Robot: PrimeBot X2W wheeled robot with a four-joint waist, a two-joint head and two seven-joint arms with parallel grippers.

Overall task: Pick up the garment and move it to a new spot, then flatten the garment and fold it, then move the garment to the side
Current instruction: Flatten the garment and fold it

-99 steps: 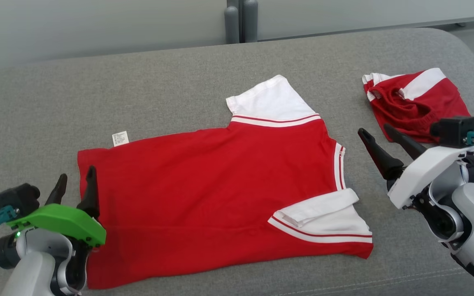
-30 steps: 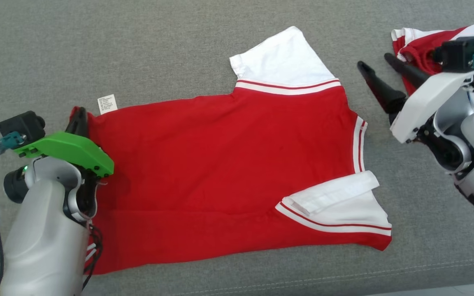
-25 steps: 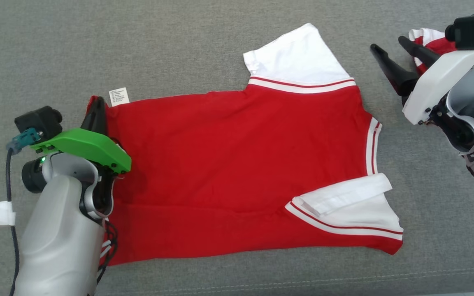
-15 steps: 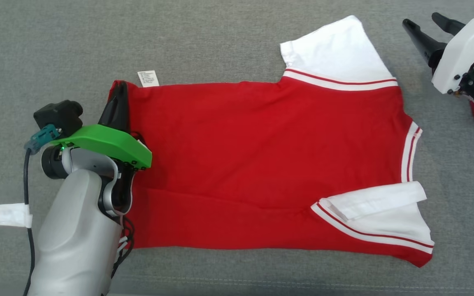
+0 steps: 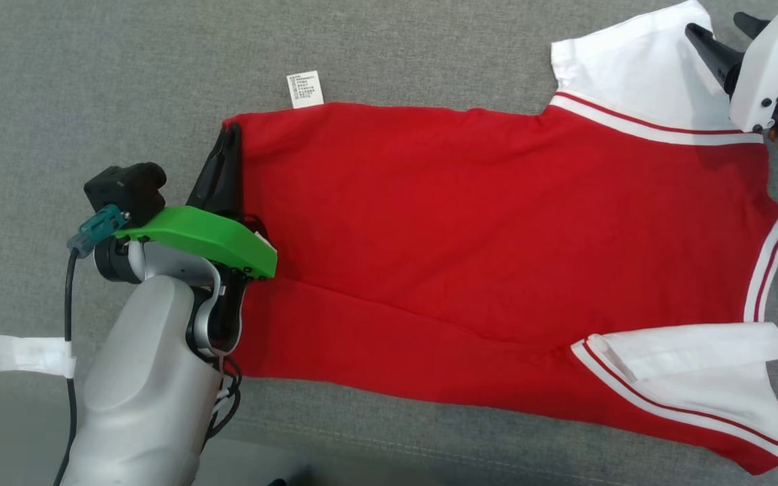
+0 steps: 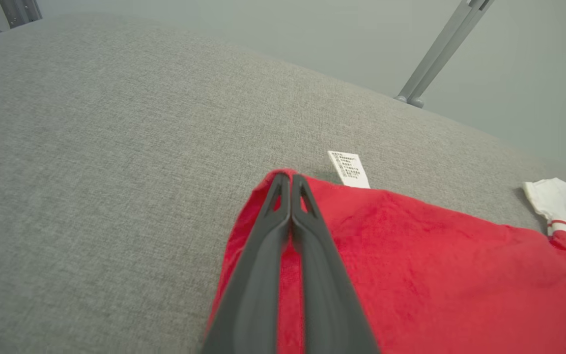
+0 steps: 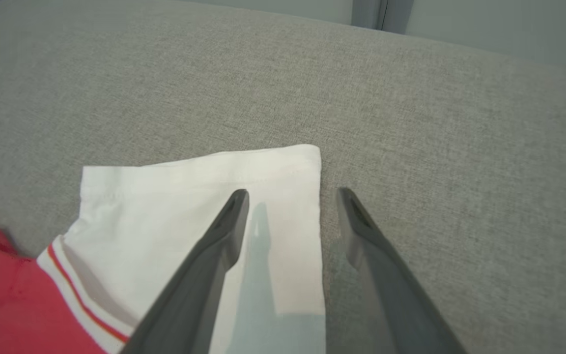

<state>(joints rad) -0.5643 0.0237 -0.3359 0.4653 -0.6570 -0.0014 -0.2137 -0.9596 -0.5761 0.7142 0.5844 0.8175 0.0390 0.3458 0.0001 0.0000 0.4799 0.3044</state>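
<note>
Head view first: where is the shirt [image 5: 497, 236]?

Spread out flat on the grey cushion [image 5: 92, 81], red body in the middle, collar end toward the robot's right, hem toward its left. A white label [image 5: 304, 89] sticks out from the far edge near the hem.

And the left gripper [image 5: 227, 145]?

It sits at the far corner of the hem. In the left wrist view the two dark fingers are pressed tight together, with red cloth bunched around their tips, so it is pinching that corner. The label lies just beside the tips.

The right gripper [image 7: 293, 196]?

Its jaws stand apart. In the right wrist view one finger hangs over the white far sleeve [image 7: 189, 196] and the other over bare cushion, so they straddle the sleeve's side edge. The first finger casts a shadow on the white cloth. I cannot tell whether either finger touches anything.

What about the other sleeve [image 5: 693, 378]?

It lies at the near right of the head view, white with a red stripe, and its cuff is folded back over itself.

Any creases?

One long fold line runs across the lower part of the red body, from the left arm toward the near sleeve.
</note>
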